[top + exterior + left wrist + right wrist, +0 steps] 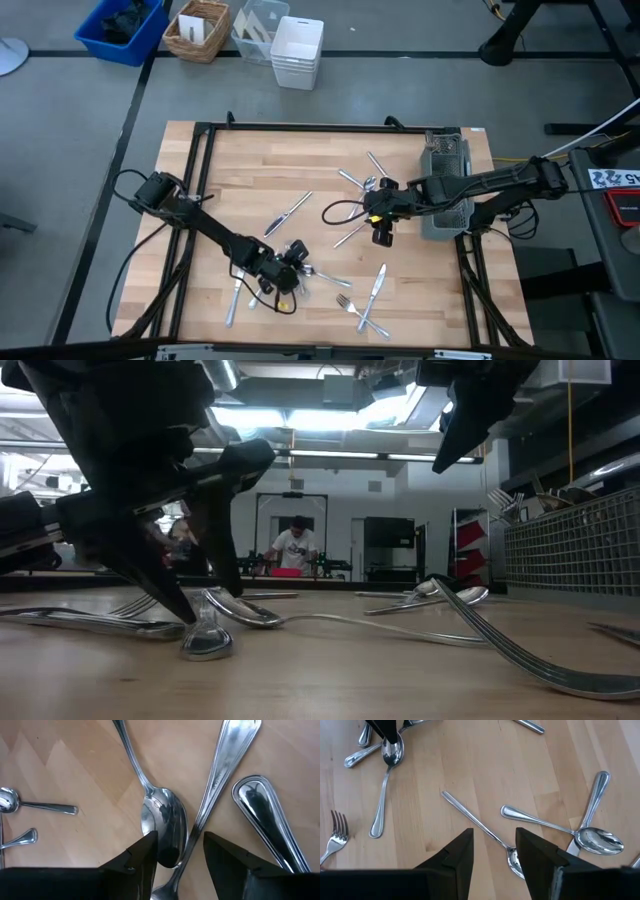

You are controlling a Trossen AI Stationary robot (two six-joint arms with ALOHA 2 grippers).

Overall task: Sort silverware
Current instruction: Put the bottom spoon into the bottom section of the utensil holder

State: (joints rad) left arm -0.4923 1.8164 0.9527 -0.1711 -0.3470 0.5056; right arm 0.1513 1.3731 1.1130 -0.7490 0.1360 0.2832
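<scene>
Spoons, forks and knives, the silverware (350,250), lie spread over the wooden table (260,170) in the high view, most of them between the two arms. The left gripper (284,272) is down among a small pile, far from the mesh caddy (445,185). The right gripper (382,228) hangs just beside the caddy, over a few loose pieces. The caddy sits at the table's edge, and forks and other silverware stick up out of it. Off the table, well apart from the caddy, stand a blue bin (120,30), a woven basket (198,30) and a white tub (297,52).

In the low view, a fork (520,650) curves up close by, with the caddy's wall behind it. A person stands far back in the room.

In the left wrist view, the jaws are apart around the bowl of a spoon (162,827).

In the right wrist view, the jaws are apart and hold nothing, above a thin spoon (485,832).

Each piece looks hard, stiff, light and slippery. The thin handle looks like the best place to pinch.
</scene>
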